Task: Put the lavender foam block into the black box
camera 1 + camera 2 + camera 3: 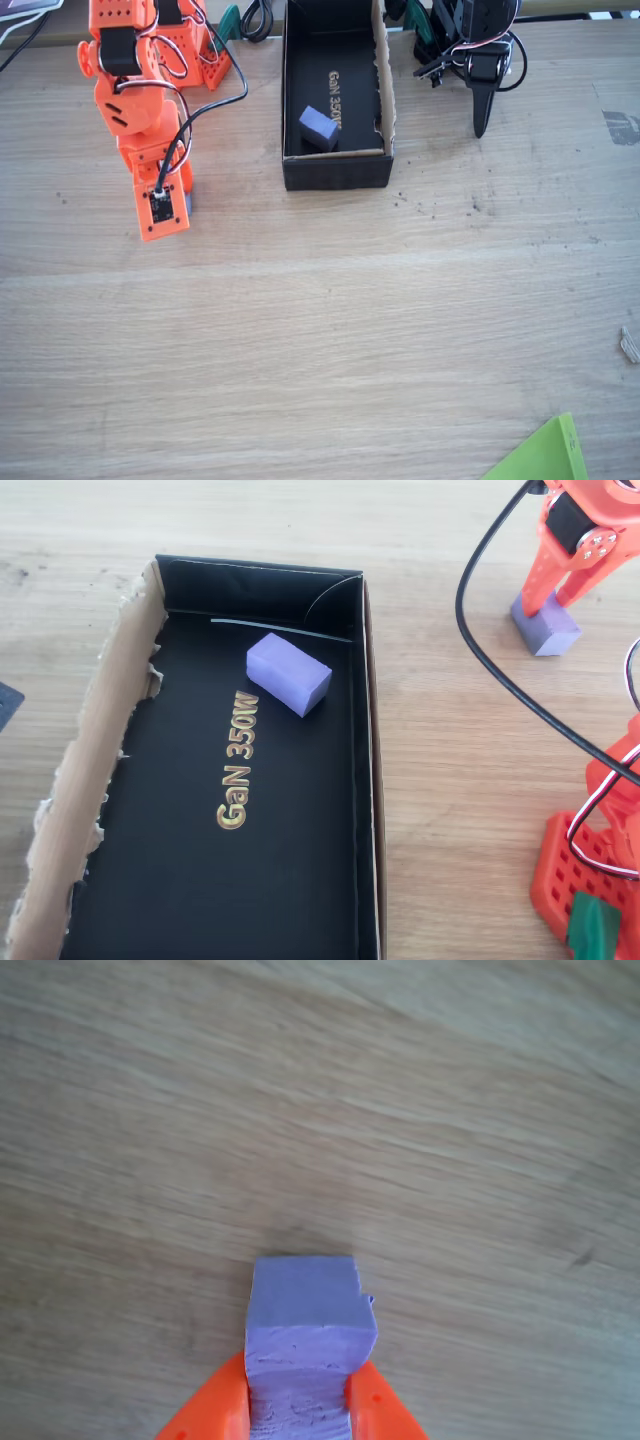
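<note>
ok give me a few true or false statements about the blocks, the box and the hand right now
1. A foam block lies inside the black box. True.
2. The hand is open with nothing between its fingers. False: its orange fingers are closed on a second purple block.
3. The block in the hand is over the box. False: in the overhead view that block is off to the left of the box, at the wooden table.
4. The box has gold lettering on its floor. True.
5. The box has a lid on it. False: it is open on top, with a torn brown edge on one side.
</note>
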Available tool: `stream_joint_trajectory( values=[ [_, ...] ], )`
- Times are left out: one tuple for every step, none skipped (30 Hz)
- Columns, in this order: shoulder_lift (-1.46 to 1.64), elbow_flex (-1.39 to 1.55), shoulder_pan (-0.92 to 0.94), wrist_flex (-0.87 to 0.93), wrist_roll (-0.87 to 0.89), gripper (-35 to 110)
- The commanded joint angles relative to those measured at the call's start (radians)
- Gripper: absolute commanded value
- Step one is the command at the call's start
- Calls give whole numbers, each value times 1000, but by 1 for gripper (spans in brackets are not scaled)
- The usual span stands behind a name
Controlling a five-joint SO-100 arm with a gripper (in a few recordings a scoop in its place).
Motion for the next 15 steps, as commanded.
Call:
stream_joint_trajectory(
  values=[
    [61,-15,8,54,9,0],
    [89,-15,8,69,-3,0],
    [126,-15,14,89,-23,0],
    [170,-15,23,120,-38,0],
    [221,-15,34,161,-49,0],
    [278,-15,41,206,-55,0],
    [334,-15,46,256,-57,0],
    [394,-15,49,310,-57,0],
    [454,-18,48,364,-54,0],
    [517,-20,41,417,-44,0],
    [578,-25,32,469,-29,0],
    [629,-29,18,517,-6,0],
    [672,-34,2,549,11,0],
    [707,-35,-18,569,26,0],
    [736,-35,-38,584,44,0]
  ],
)
